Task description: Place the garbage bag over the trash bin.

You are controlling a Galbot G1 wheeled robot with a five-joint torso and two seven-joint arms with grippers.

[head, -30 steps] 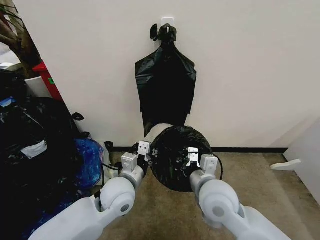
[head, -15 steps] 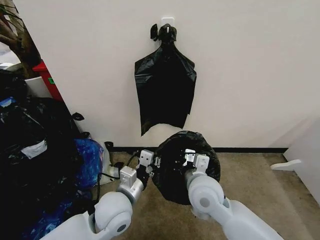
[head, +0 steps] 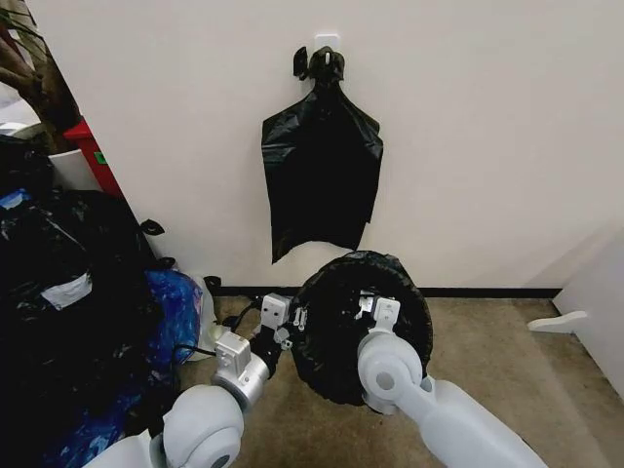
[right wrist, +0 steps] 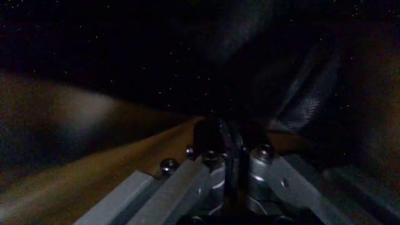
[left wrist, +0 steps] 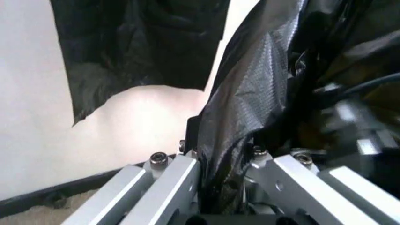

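Both grippers pinch the thin, glossy black plastic garbage bag (head: 356, 322): left gripper (head: 292, 327) clamps its near-left edge, right gripper (head: 369, 307) w/ jaws closed on film inside the mouth. I spread evenly, pull skirt down. Bag hides the bin, by wall on floor.

The left gripper (left wrist: 222, 154) clamped a fold of the garbage bag (left wrist: 262, 93), its metal fingers (left wrist: 172, 180) closed on crinkled, glossy black plastic rising between them. Beyond it, a flat bunch of black bags (left wrist: 137, 42) hung against a pale wall (left wrist: 144, 122), above a dark baseboard (left wrist: 56, 197) and a strip of tan floor (left wrist: 37, 216).
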